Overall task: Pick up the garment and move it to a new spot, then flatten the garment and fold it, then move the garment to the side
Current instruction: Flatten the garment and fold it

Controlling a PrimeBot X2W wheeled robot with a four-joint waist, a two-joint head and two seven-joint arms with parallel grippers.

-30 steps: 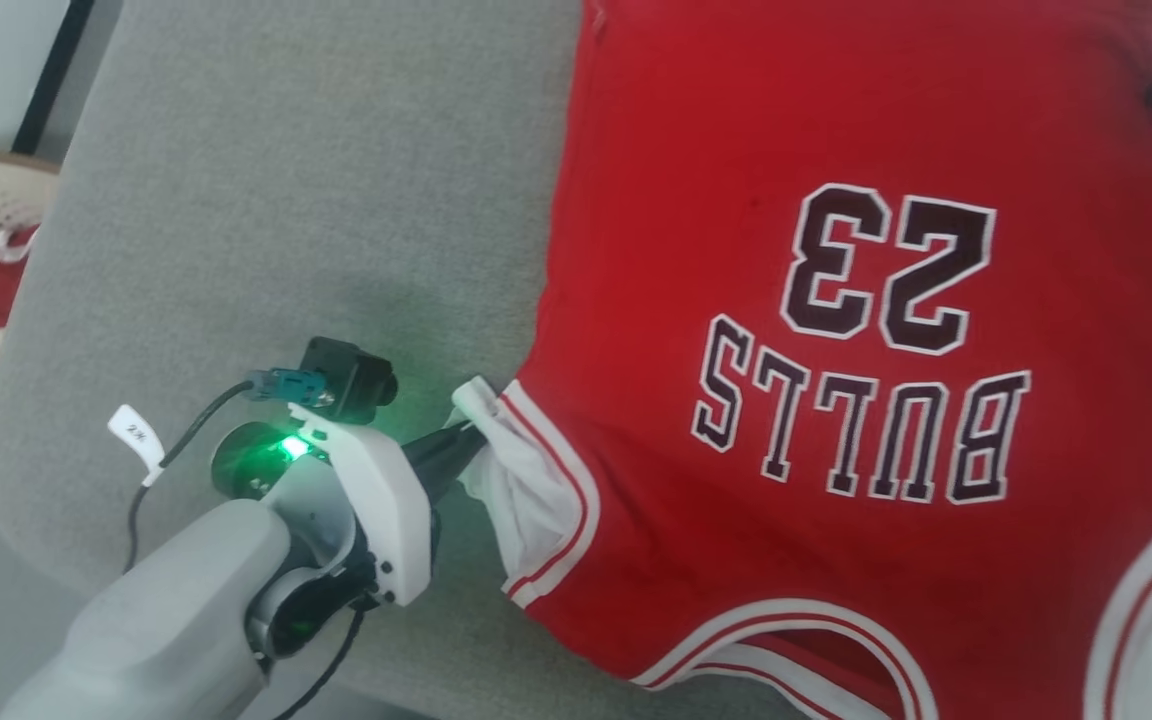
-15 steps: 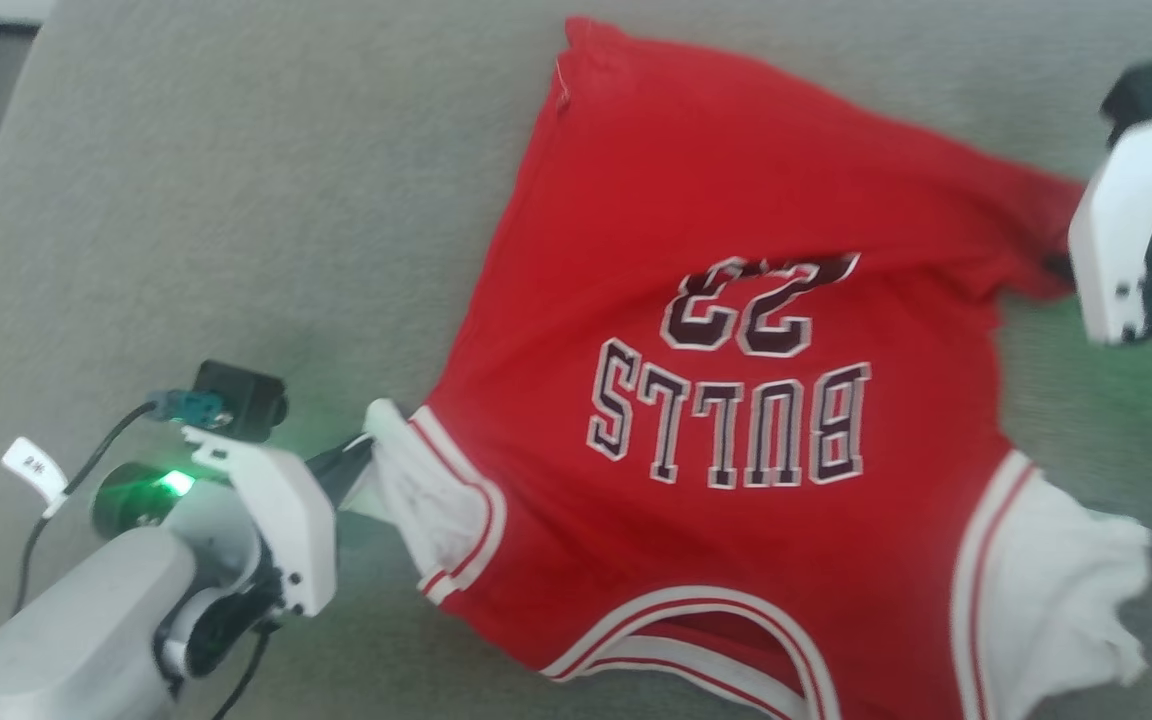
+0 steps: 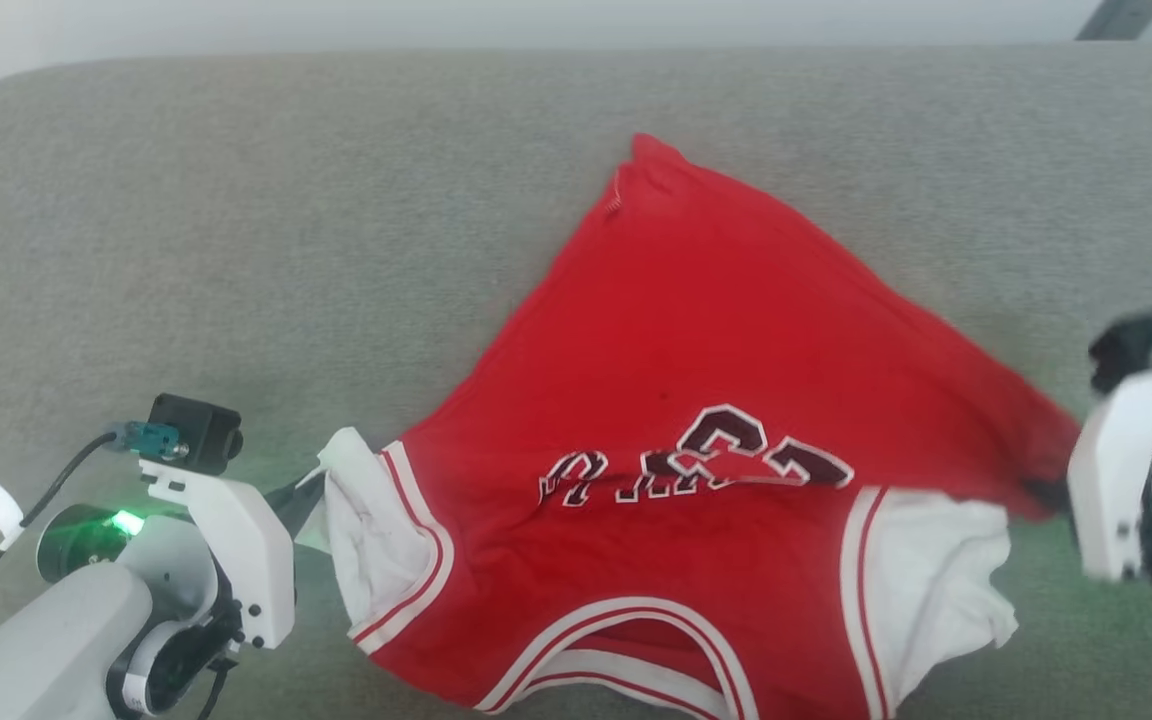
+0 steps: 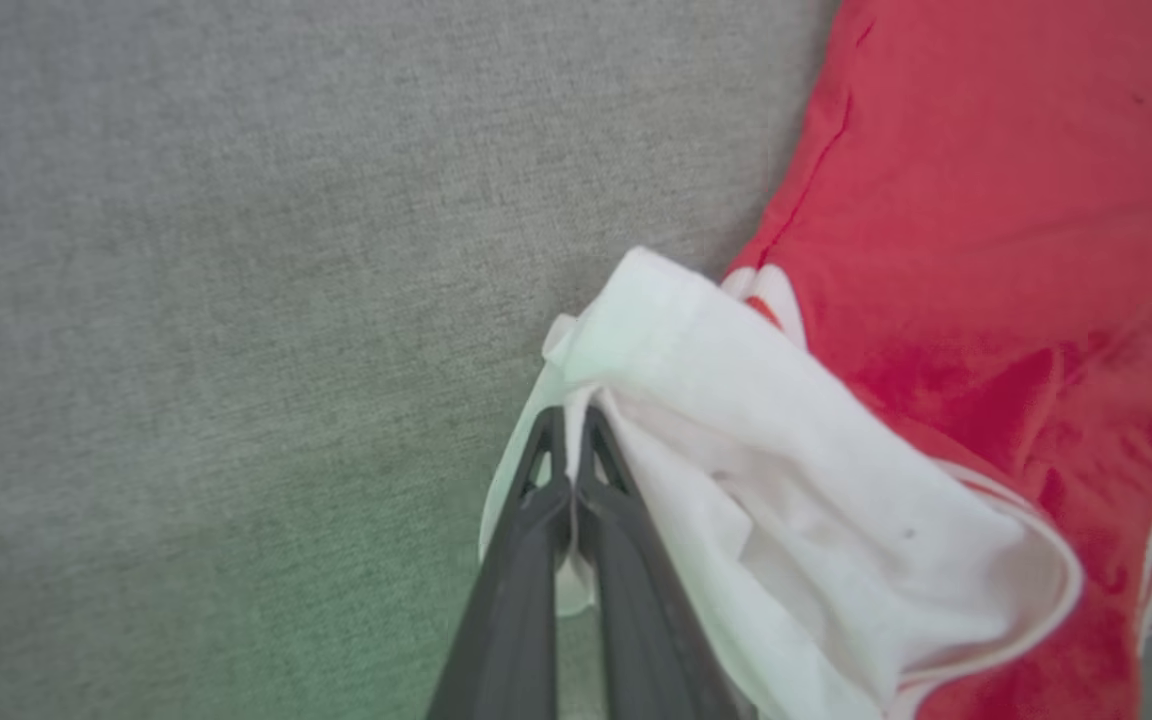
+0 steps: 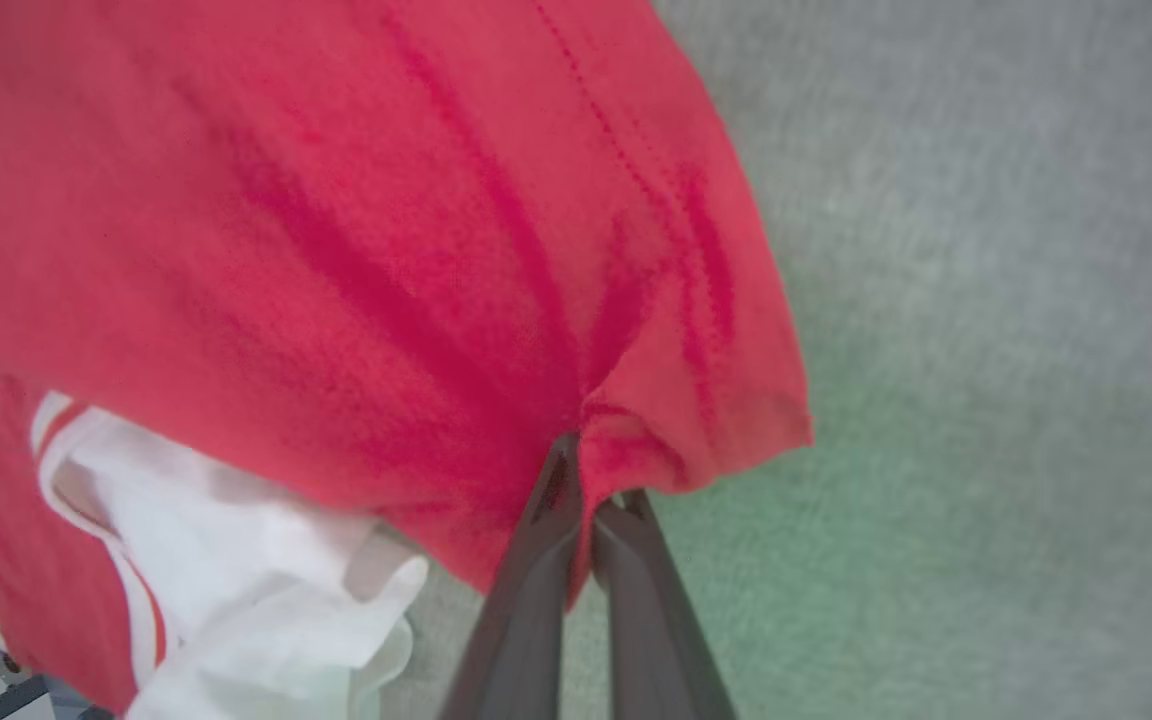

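Garment (image 3: 726,330) — strung between left gripper (image 4: 572,425), right gripper (image 5: 588,478).

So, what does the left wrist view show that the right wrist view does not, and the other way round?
Left wrist view: the left gripper, fingers closed on the edge of a white sleeve with striped trim. Right wrist view: the right gripper, fingers closed on a red corner of the garment, with creases running from the grip, and the other white sleeve bunched beside it. Both share the red cloth of the garment and the grey fabric surface beneath.
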